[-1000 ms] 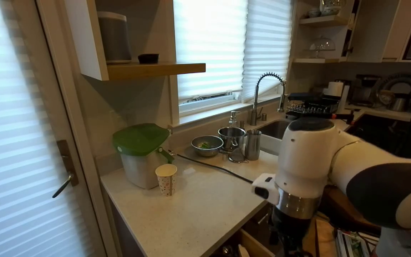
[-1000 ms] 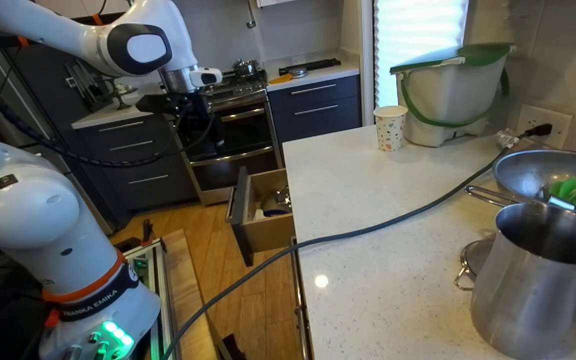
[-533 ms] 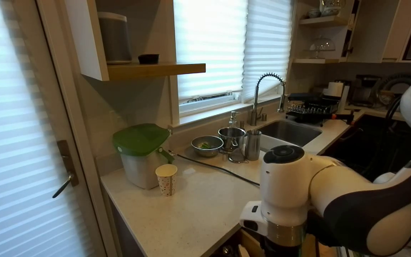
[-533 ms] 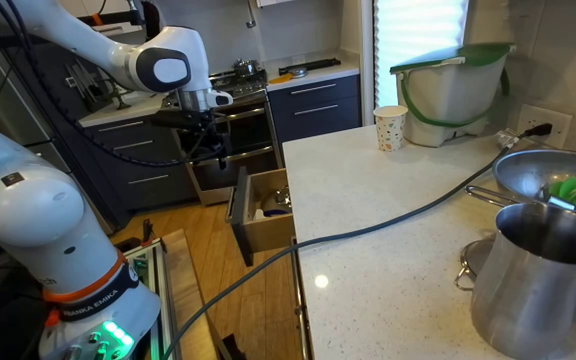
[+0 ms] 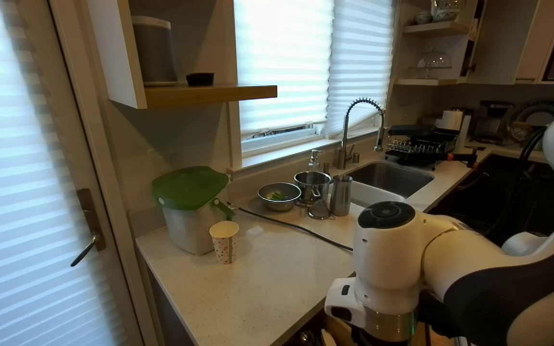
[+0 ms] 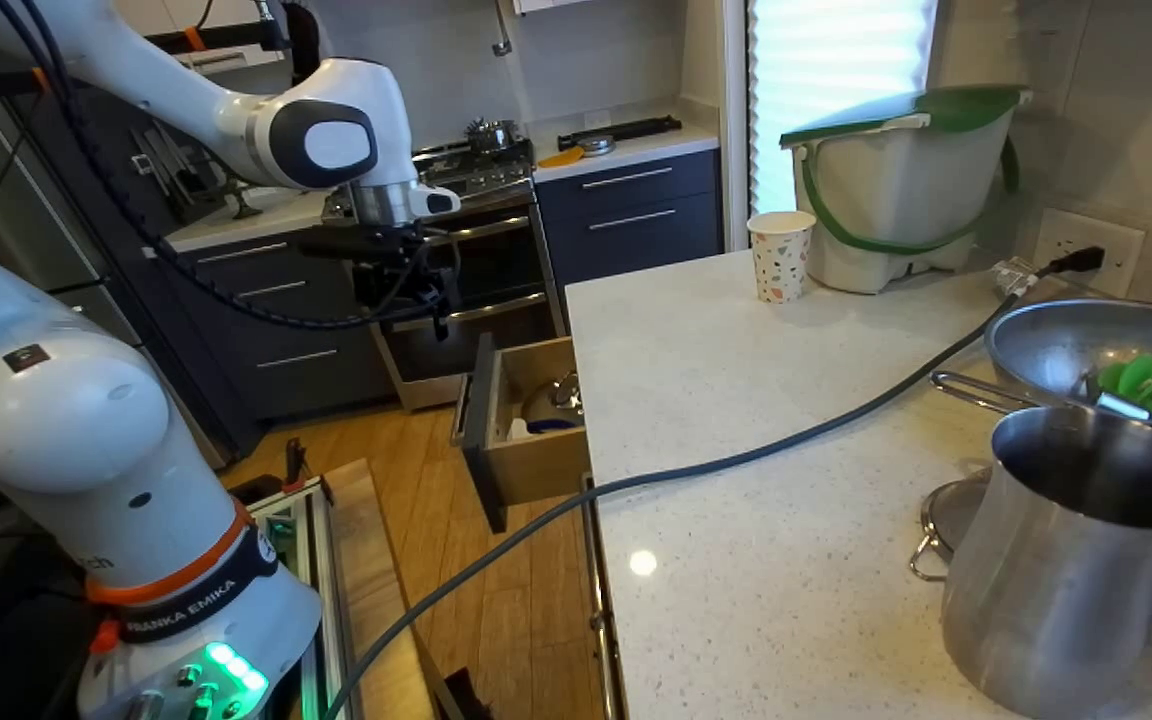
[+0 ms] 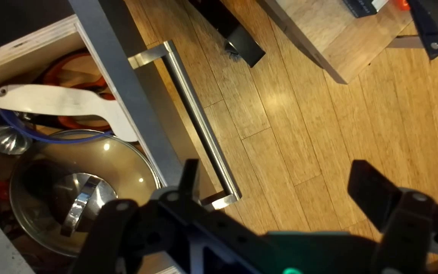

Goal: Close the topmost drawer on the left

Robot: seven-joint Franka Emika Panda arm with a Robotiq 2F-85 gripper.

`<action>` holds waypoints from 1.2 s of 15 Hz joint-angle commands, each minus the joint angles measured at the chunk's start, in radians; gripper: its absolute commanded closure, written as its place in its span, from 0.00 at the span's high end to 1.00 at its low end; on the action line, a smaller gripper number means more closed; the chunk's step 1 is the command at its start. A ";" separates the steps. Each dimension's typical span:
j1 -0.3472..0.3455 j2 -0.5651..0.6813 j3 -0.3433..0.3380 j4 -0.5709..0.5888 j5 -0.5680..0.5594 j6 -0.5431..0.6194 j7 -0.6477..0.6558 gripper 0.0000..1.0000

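A pulled-out drawer with a dark grey front [image 6: 478, 435] stands open under the counter in an exterior view. Its wooden edge [image 5: 340, 331] shows low in an exterior view, partly hidden by the arm. In the wrist view, the drawer front [image 7: 139, 99] runs diagonally at the left, with a steel bar handle [image 7: 203, 125]. The drawer holds a glass lid [image 7: 127, 167] and a white plastic tool [image 7: 63, 99]. My gripper [image 7: 275, 171] is open with nothing between its fingers. One finger overlaps the handle's near end in view; contact cannot be told. In an exterior view the gripper [image 6: 436, 310] is above and beside the drawer front.
A white counter [image 6: 736, 560] adjoins the drawer. A dark cable [image 6: 736, 460] crosses the counter and hangs in front of it. A paper cup [image 6: 781, 255], green-lidded bin [image 6: 896, 190] and steel pitcher [image 6: 1076, 560] stand on it. A wooden platform [image 7: 340, 49] stands across the floor from the drawer.
The arm has come down and toward the counter, bringing my gripper close above the drawer front. Over the last half second it has barely shifted. The drawer has not moved.
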 commanded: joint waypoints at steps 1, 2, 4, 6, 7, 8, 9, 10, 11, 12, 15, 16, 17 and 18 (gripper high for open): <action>0.006 0.018 0.022 -0.033 0.004 0.056 -0.022 1.00; 0.004 0.024 0.028 -0.037 -0.003 0.066 -0.019 1.00; 0.006 0.045 0.037 -0.044 -0.006 0.086 -0.021 1.00; -0.005 0.079 0.056 -0.029 -0.038 0.100 -0.002 1.00; -0.013 0.085 0.067 -0.029 -0.066 0.108 0.010 1.00; -0.019 0.091 0.074 -0.029 -0.089 0.113 0.015 1.00; -0.030 0.102 0.083 -0.029 -0.128 0.124 0.028 1.00; -0.036 0.107 0.089 -0.029 -0.160 0.124 0.038 1.00; -0.049 0.114 0.098 -0.029 -0.206 0.128 0.057 1.00; -0.054 0.122 0.100 -0.029 -0.234 0.131 0.069 1.00; -0.083 0.141 0.115 -0.028 -0.328 0.145 0.132 1.00; -0.091 0.149 0.117 -0.029 -0.349 0.154 0.152 1.00; -0.099 0.158 0.118 -0.029 -0.369 0.169 0.170 1.00; -0.104 0.167 0.118 -0.029 -0.386 0.184 0.181 1.00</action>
